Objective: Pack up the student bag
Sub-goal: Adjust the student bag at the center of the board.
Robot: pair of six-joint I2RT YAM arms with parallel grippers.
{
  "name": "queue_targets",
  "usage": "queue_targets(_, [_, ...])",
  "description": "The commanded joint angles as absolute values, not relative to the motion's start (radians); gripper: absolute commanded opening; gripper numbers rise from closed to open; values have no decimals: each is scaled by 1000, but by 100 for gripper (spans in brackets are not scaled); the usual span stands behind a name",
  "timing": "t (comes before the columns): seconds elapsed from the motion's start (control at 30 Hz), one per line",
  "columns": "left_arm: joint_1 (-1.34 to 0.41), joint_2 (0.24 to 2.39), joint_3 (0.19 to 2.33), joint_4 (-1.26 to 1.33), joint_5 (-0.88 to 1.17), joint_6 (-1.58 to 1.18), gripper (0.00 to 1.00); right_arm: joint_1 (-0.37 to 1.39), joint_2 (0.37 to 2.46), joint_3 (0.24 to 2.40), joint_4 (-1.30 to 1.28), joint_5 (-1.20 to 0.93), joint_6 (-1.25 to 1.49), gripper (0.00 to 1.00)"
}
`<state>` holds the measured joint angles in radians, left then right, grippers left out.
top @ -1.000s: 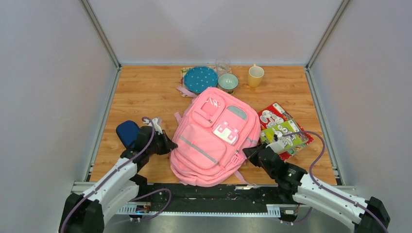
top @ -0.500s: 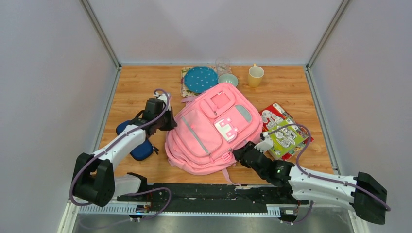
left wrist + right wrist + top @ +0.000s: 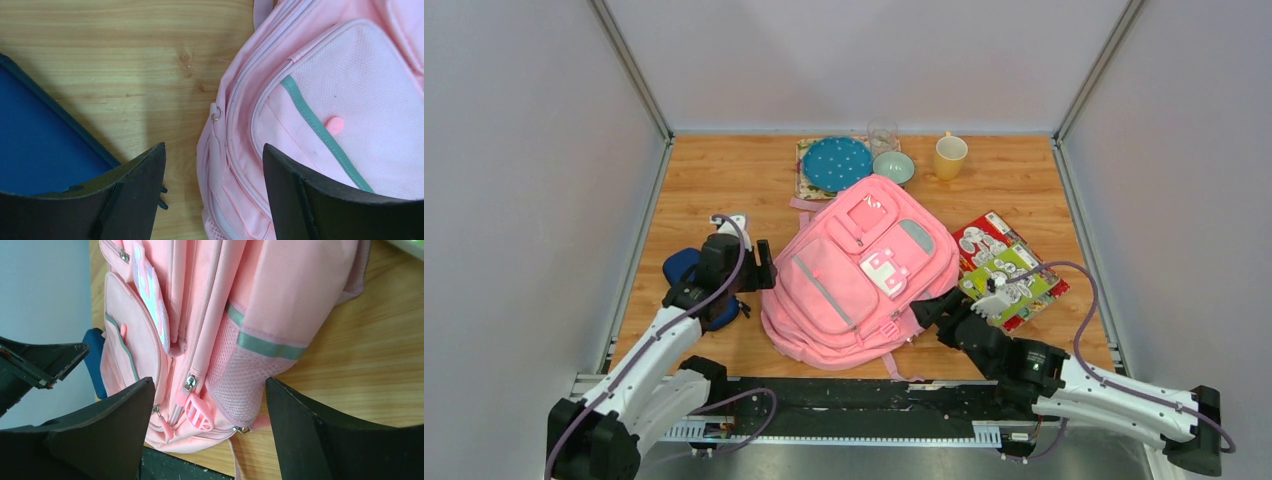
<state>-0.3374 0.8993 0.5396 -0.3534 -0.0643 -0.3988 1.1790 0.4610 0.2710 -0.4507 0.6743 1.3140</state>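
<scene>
The left arm (image 3: 649, 362) and right arm (image 3: 1116, 396) wear white shells between black joints, each trailed by a purple cable (image 3: 1085, 325). The left claw (image 3: 762, 270) and right claw (image 3: 927, 308) have broad matte-black fingers (image 3: 135, 200) with slanted edges. A black rail (image 3: 854, 396) at lower centre apparently carries both bases.

A lab test booth: blank grey walls (image 3: 524, 150) in metal framing (image 3: 631, 68) enclose a wooden tabletop (image 3: 724, 190).

The large pink fabric backpack (image 3: 859, 270) has grey zip trims and a square white-and-pink patch (image 3: 885, 272) (its mesh side pocket is pink too, banded grey). The small navy-blue zip pouch (image 3: 680, 268) is plain. The round teal plate (image 3: 837, 163) has white dots, the yellow ceramic mug (image 3: 950, 156) is plain, and the wooden table (image 3: 724, 190) shows pale brown grain.
</scene>
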Motion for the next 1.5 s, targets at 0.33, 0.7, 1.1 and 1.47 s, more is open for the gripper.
queue_targets(0.33, [-406, 558, 381, -383, 207, -609, 79, 925, 491, 256, -430, 526, 1164, 88])
queue_targets(0.7, [-822, 532, 299, -304, -35, -767, 79, 741, 600, 209, -108, 253, 1051, 87])
queue_targets(1.1, [-1279, 877, 330, 33, -331, -815, 78, 742, 652, 248, -90, 193, 1112, 0])
queue_targets(1.47, [-1420, 1146, 436, 271, -387, -781, 77, 752, 480, 308, -267, 229, 1157, 0])
